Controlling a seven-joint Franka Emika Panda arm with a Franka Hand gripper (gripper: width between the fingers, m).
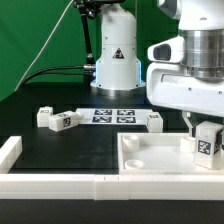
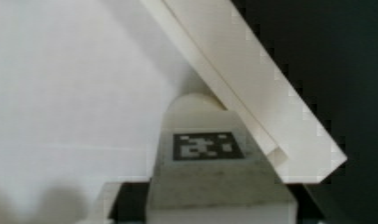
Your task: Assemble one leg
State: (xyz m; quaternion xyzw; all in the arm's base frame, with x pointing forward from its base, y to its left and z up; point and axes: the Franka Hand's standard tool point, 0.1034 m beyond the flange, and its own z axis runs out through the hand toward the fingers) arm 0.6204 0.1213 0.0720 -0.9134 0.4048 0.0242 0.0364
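The black counter (image 1: 60, 150) has a low white wall (image 1: 60, 184) along its near edge, with a short piece turning up at the exterior view's left. Between that wall and the far things there is a wide bare patch of counter with lots of room. On the exterior view's right sits the big flat white panel (image 1: 150, 160) with a raised rim all around. The arm comes down over the right part of this panel. The pincer (image 1: 203, 133) holds the leg (image 1: 207, 141), a small white block with a black-and-white tag on its face, and its two fingers are clamped on the block's sides. The leg stands upright, right under the pincer, over the panel's right side near the rim. In the wrist view, the leg (image 2: 212, 150) sits between the dark fingers (image 2: 133, 203), close beside the panel's raised rim (image 2: 239, 70). I cannot tell if the leg touches the rim. Far back, three more white blocks (image 1: 62, 121) lie on the counter, two on the left and one near the middle, beside the marker board (image 1: 113, 115). They are well apart from the pincer.
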